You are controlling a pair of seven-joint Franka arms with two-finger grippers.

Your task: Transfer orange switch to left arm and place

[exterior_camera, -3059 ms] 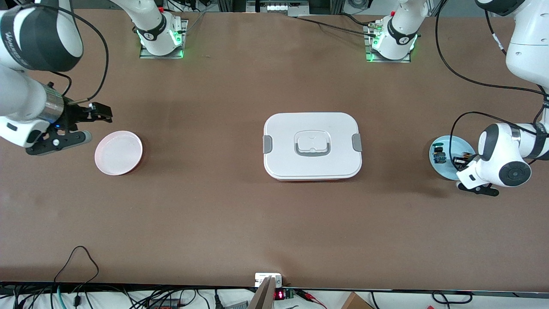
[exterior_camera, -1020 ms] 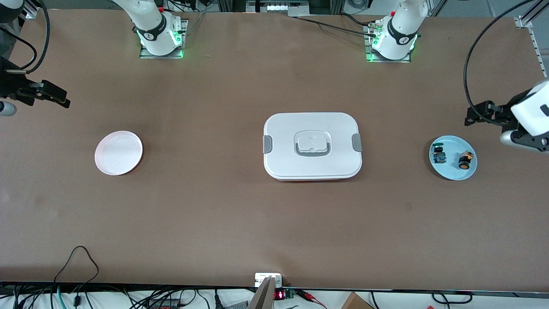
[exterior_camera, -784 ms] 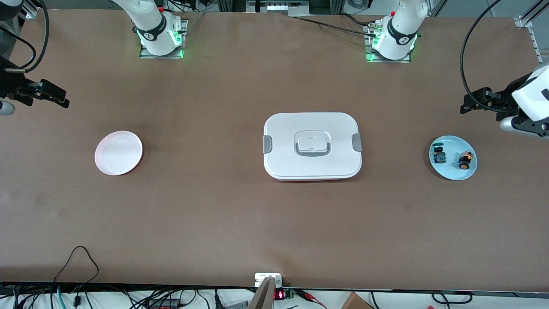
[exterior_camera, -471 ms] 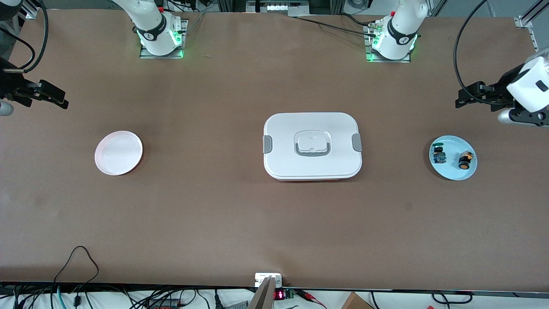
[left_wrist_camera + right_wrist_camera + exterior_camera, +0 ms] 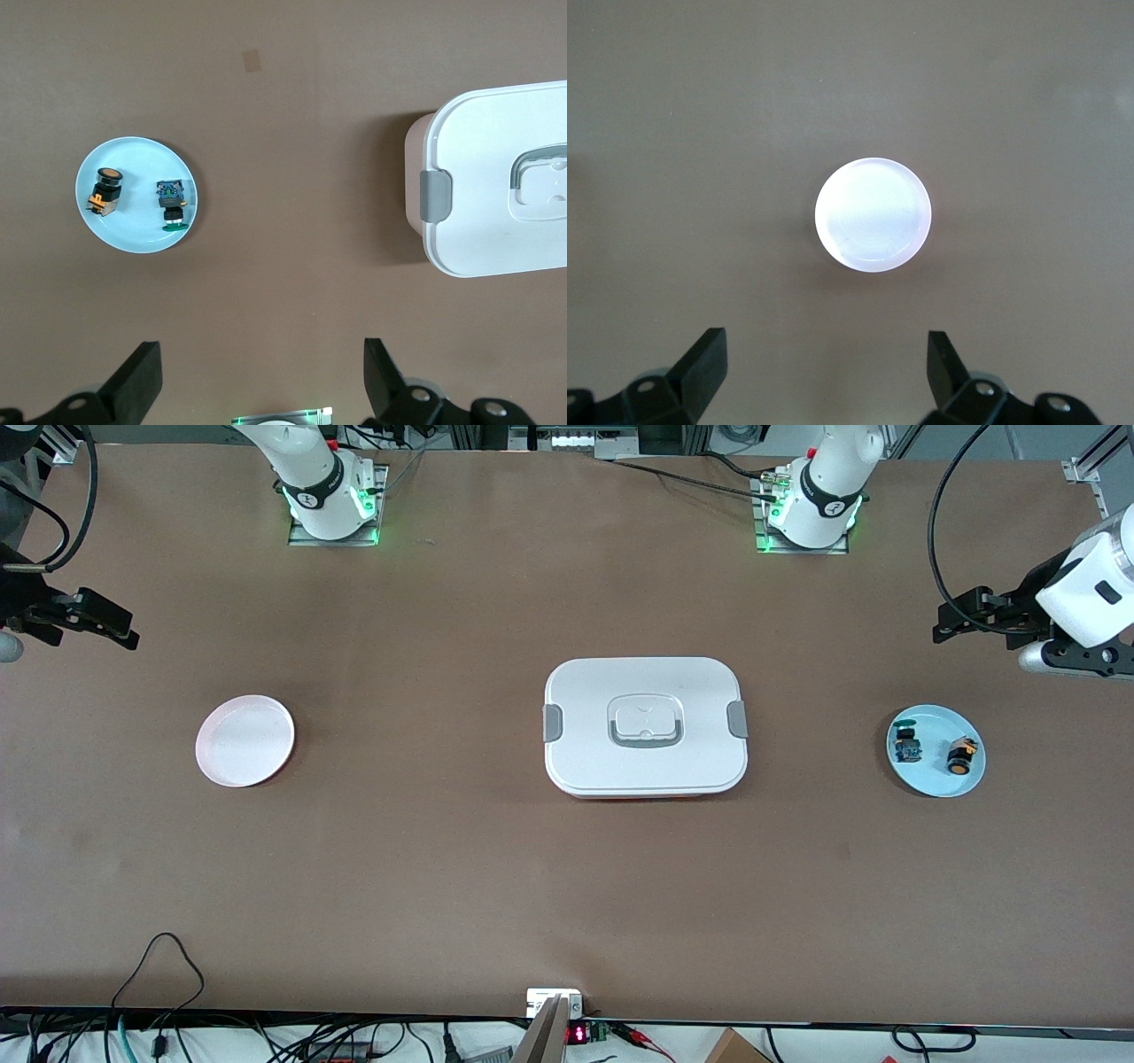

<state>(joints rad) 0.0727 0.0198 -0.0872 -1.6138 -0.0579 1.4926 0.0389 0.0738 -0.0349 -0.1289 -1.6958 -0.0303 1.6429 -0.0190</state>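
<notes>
The orange switch [image 5: 959,755] lies on a light blue plate [image 5: 935,779] toward the left arm's end of the table, beside a blue-bodied component with a green cap [image 5: 905,746]. It also shows in the left wrist view [image 5: 106,189]. The white box [image 5: 645,726] stands closed at mid-table. My left gripper [image 5: 983,642] is open and empty, high over bare table beside the blue plate; its fingers [image 5: 142,376] hold nothing. My right gripper [image 5: 62,638] is open and empty, high over the right arm's end of the table; its wrist view looks down on it [image 5: 824,359].
An empty pink plate [image 5: 244,740] sits toward the right arm's end, also in the right wrist view [image 5: 873,214]. The left wrist view shows the blue plate [image 5: 133,230], the green-capped component [image 5: 172,202] and the box's end [image 5: 478,212]. Arm bases [image 5: 332,500] stand along the back.
The left gripper has left the blue plate and risen, empty; the switch stays on the plate. The right gripper has drawn away from the pink plate and upward.
</notes>
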